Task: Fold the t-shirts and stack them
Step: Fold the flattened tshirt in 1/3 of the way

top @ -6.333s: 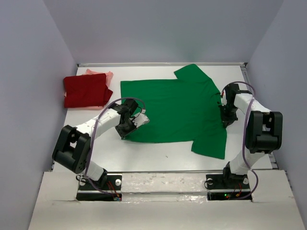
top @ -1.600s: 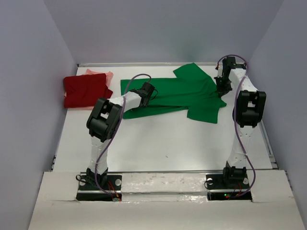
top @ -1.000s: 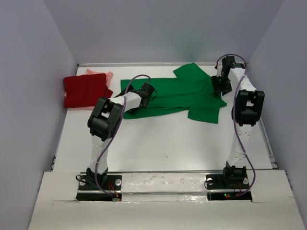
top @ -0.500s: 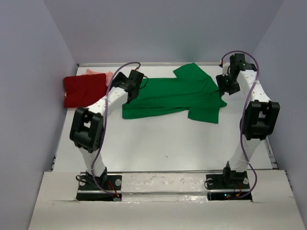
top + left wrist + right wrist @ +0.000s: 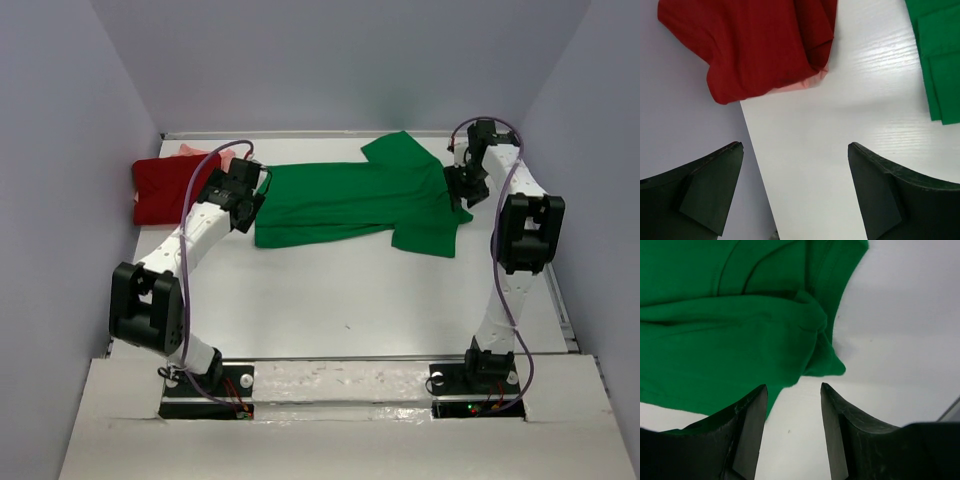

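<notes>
The green shirt (image 5: 350,205) lies along the far middle of the desk (image 5: 340,300), doubled into a long band, one sleeve jutting toward the back wall and a flap hanging nearer at its right end. At far left the red shirt (image 5: 170,190) sits folded on the pink shirt (image 5: 215,155) (only a pale edge peeks out). The left end effector (image 5: 795,150) hangs wide and empty over bare desk between red and green. The right end effector (image 5: 792,390) hovers part-open at the green shirt's bunched right edge, gripping nothing.
</notes>
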Motion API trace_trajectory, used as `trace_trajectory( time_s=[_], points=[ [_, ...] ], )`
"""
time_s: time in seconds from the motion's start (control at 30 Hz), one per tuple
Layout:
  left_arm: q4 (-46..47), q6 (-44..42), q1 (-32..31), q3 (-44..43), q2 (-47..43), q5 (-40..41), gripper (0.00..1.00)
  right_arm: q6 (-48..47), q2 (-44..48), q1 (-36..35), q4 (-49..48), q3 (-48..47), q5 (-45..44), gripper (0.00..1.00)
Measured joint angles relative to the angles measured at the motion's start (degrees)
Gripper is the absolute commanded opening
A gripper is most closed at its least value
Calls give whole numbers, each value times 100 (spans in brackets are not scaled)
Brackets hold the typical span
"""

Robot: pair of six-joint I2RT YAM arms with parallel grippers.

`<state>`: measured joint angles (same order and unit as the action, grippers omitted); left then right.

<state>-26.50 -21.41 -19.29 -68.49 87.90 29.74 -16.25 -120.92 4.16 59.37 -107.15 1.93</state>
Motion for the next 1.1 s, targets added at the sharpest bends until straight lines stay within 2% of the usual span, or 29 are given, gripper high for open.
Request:
trace_trajectory(
  time_s=[0.1, 0.23, 0.53, 0.77, 0.9, 1.1],
  points=[
    [-28, 46, 96, 343, -396, -44, 99, 26, -363, 0, 142, -118, 31, 51],
    [-68, 55, 144, 629, -839, -116, 99, 35, -385, 0, 514, -42, 90, 51],
    [-79, 76, 214, 667, -1008, -188, 99, -452, 787, 0, 1141, 1108, 369, 50],
    [15, 98, 251, 761, -1021, -485, 99, -1926, 2417, 0, 1027, 2500, 557, 51],
    [20, 96, 348, 927, -1062, -514, 99, -2490, 2876, 0, 1014, 2719, 763, 52],
    [153, 92, 793, 999, -1104, -651, 99, -3657, 3668, -79, 216, 3751, 850, 52]
  ],
)
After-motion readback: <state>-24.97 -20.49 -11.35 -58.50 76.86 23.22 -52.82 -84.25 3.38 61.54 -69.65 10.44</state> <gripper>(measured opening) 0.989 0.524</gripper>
